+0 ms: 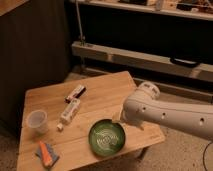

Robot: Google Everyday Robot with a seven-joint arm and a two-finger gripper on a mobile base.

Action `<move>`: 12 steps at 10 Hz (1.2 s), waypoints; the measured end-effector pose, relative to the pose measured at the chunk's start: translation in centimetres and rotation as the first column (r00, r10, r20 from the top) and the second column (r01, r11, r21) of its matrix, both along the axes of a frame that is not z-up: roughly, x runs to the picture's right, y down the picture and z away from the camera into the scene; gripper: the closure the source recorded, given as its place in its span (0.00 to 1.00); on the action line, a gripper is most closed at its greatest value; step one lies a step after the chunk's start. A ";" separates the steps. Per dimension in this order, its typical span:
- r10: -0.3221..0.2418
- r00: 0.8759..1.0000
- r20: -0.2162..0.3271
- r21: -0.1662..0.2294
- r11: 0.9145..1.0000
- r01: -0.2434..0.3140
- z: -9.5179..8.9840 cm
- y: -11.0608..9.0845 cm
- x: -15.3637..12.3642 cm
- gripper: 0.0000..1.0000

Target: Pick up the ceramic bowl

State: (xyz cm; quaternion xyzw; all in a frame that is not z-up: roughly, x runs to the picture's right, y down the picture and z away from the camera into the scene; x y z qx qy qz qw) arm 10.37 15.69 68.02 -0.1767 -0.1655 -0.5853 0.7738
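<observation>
Camera view, single entry.

1. Wide, shallow, glossy green ceramic bowl (107, 138) with pale swirl marks inside. It sits flat on the light wooden tabletop (107, 90), close to the near edge. All places below are given from this bowl.
2. End effector (119, 119) of the white robot arm (165, 115). It is at the bowl's far right rim, mostly hidden behind the arm's rounded joint. Its fingers are spread wide and grip nothing. Whether they touch the rim cannot be told. The arm runs off to the right of the bowl, past the tabletop's edge.
3. Small translucent plastic cup (37, 120), upright, well to the left of the bowl.
4. White oblong bottle (70, 110), lying flat, up and to the left of the bowl, between bowl and cup.
5. Small white cap (59, 127), on the near end of the bottle, left of the bowl.
6. Dark red and white bar-shaped package (76, 92), lying flat, farther from the bowl than the white bottle.
7. Orange and grey-blue flat item (46, 153), left of the bowl, near the tabletop's front corner.
8. Grey metal rail (140, 57), far beyond the bowl, behind the tabletop.
</observation>
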 end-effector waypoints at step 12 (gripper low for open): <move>-0.213 0.701 0.681 0.061 0.970 0.236 3.4 -4.3 1.3 0.20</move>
